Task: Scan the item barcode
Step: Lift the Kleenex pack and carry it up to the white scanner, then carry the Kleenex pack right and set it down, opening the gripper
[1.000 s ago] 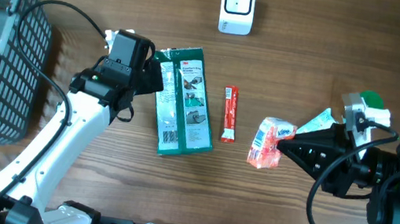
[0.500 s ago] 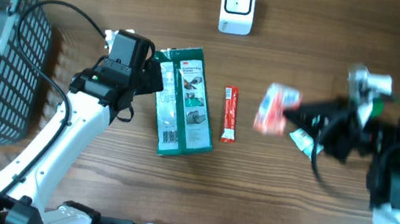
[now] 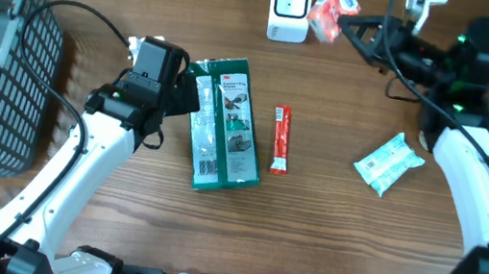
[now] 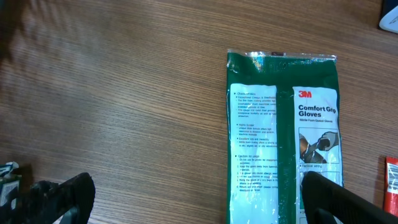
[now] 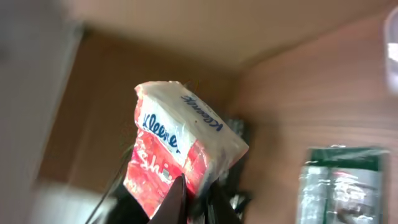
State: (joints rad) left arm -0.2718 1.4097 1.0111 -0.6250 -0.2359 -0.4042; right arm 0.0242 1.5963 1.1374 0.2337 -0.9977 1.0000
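- Wood-grain table (image 3: 113, 234), overhead view: both of my arms enter from the near edge, the left arm (image 3: 74, 170) running diagonally toward the middle.
- Left gripper (image 4: 196, 186): I read the jaws as spread wide with nothing between them. It sits at the far left corner of the green glove pack (image 3: 225, 126). In the left wrist view one dark finger overlaps the pack's near edge, and the other stands over bare wood.
- Green glove pack: it lies flat in the middle of the table, printed side up, long axis running near to far.
- Red stick sachet (image 3: 280, 139): it lies flat just to the right of the glove pack, parallel to it and not touching.
- Teal-and-white packet (image 3: 388, 164): it lies flat on the right side, well apart from the sachet and just beside the right arm (image 3: 479, 192).
- Dark mesh basket (image 3: 30, 76): it stands at the left edge and reaches back to the far corner.
- White scanner (image 3: 290, 8): it stands at the far edge, near the centre.
- Right gripper (image 3: 344, 23): the jaws are clamped on the red-and-white Kleenex tissue pack (image 3: 330, 6), holding it just to the right of the scanner. I cannot tell whether the two touch. The right wrist view is blurred and shows the fingers pinching the pack's lower end.
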